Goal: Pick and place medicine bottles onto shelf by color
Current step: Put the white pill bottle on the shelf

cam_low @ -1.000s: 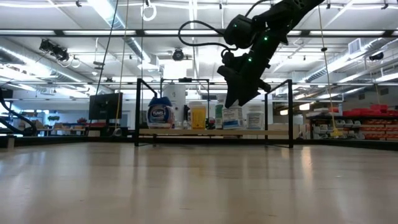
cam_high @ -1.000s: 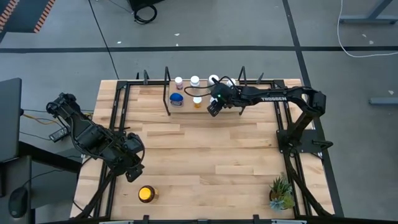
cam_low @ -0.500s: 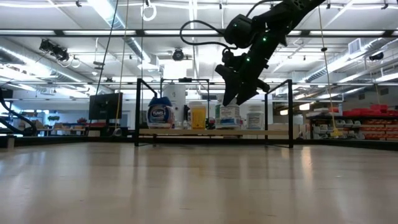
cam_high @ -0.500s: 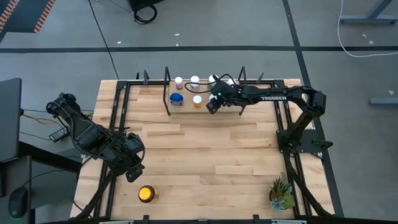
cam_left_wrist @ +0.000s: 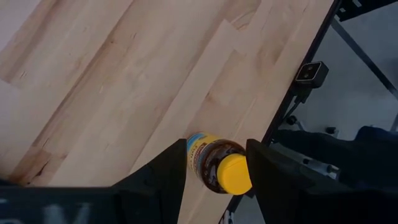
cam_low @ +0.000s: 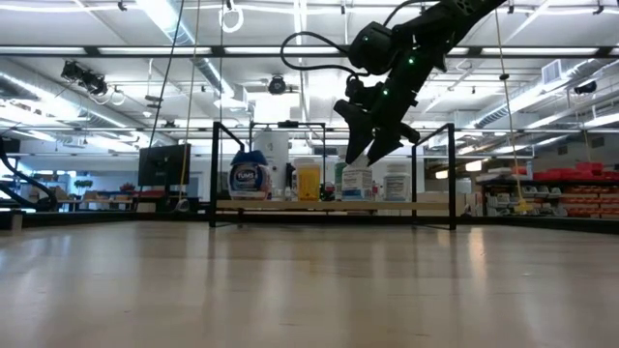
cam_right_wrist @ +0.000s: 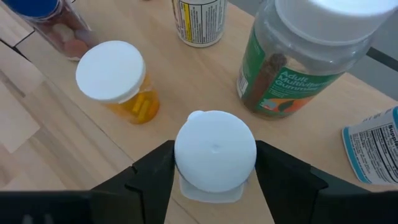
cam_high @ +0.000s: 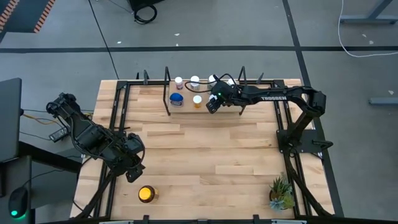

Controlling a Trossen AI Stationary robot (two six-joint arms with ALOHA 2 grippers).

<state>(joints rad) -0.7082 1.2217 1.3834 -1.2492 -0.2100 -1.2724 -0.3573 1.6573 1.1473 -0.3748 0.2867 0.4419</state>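
Warehouse-like lab: concrete floor, ceiling strip lights.

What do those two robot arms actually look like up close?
Both arms are dark, jointed metal. The right arm carries white lettering along its forearm, a small green light near the wrist and a looping black cable. Each ends in a gripper, left and right, with two flat, black, angular fingers.

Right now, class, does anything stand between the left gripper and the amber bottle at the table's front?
Nothing visible does. The left gripper is open beside the amber bottle, with nothing between them.
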